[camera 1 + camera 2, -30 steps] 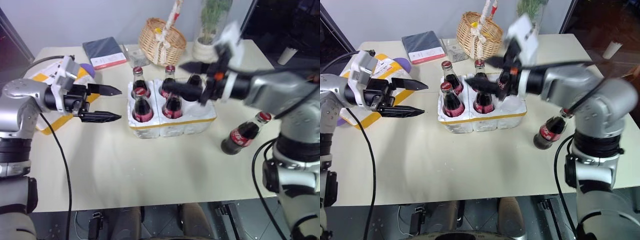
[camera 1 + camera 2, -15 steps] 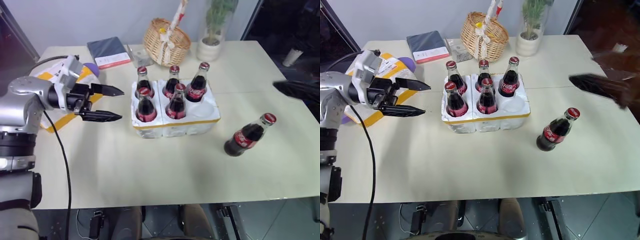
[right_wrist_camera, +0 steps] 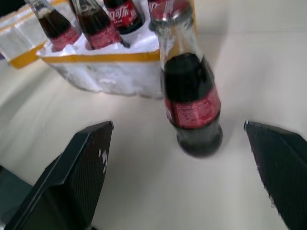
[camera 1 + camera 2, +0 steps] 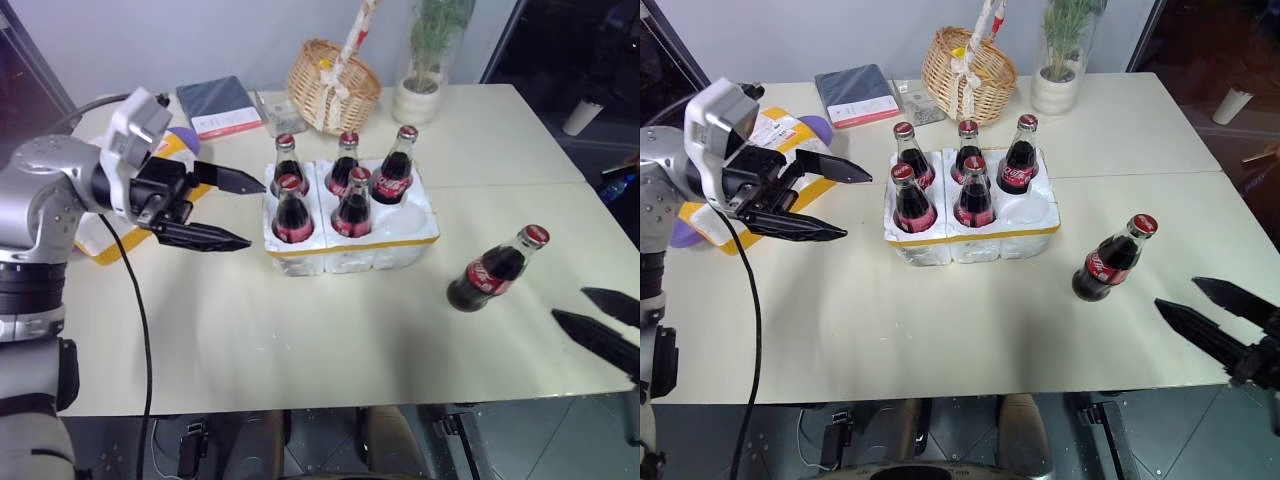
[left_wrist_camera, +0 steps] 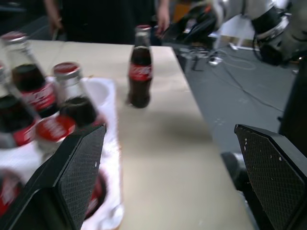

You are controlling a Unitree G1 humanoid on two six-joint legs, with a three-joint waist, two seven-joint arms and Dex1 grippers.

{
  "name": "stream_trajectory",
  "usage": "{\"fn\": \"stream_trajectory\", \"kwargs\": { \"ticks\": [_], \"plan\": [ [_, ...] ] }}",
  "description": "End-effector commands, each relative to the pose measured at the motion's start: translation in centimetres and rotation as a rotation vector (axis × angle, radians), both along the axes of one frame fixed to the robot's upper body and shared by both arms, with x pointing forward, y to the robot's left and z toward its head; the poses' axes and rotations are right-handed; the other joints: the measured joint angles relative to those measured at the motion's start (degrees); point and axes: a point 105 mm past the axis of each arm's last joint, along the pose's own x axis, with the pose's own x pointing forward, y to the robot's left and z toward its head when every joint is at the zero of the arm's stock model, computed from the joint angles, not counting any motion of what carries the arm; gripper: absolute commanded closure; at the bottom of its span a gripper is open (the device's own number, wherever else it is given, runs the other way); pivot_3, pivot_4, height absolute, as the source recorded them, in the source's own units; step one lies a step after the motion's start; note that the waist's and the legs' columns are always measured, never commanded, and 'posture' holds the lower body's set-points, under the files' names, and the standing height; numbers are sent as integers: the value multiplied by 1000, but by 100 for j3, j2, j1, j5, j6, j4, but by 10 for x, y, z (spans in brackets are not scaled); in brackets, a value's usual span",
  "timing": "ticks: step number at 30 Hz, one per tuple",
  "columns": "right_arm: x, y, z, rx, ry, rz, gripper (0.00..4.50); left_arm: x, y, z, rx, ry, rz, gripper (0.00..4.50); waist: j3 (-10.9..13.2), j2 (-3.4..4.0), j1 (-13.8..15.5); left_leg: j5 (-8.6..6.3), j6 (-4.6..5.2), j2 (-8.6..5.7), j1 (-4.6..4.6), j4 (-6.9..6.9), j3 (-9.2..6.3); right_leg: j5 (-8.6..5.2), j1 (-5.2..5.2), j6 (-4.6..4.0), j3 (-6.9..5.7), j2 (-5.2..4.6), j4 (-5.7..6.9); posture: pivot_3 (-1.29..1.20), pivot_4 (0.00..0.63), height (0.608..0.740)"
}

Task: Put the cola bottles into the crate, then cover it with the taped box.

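White styrofoam crate (image 4: pixel 970 240) with a yellow band holds five glass cola bottles (image 4: pixel 973 192) upright; its front right well sits empty. The sixth cola bottle (image 4: pixel 1108 260) stands upright on the cream table (image 4: pixel 940 320), between crate and my wide-spread right tool (image 4: pixel 1212 315). My left tool (image 4: pixel 820 200) gapes beside the crate. A wicker basket (image 4: pixel 967 62) stands behind.

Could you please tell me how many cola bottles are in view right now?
6. Five cola bottles stand in the crate: three along its far row, two in the near row. The sixth bottle stands on the table, right of the crate. None seems hidden.
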Motion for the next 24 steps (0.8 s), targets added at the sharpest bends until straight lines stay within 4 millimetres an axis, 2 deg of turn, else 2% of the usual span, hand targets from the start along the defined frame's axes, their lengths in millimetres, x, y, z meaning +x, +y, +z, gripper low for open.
{"fn": "stream_trajectory", "kwargs": {
  "ticks": [1, 8, 15, 24],
  "plan": [
    [12, 4, -11, -40, -50, -32, 32, -7, -5, 3, -10, -25, -24, 0, 0, -1, 6, 0, 0, 0, 0, 0, -1, 0, 0, 0, -1, 0, 0, 0, 150, 740],
    [38, 0, -26, -27, -83, -91, 32, -8, -8, -2, -1, -16, -28, 0, 0, 1, 18, 0, -1, -1, 0, 0, -2, 0, 0, -3, -1, -1, -1, 0, 150, 740],
    [58, 10, -25, 9, -120, -62, 32, -8, -9, -4, 5, -16, -22, 0, 0, 1, 18, 0, -1, -1, -1, -2, -1, -1, 0, -3, 0, -1, -2, 0, 150, 740],
    [86, 22, -39, 27, -107, -41, 32, -4, -10, -1, 1, -25, -16, 0, 0, 1, 11, 0, 0, -1, -1, -1, -2, 0, 0, -2, -1, -1, -2, 0, 150, 740]
  ]
}}
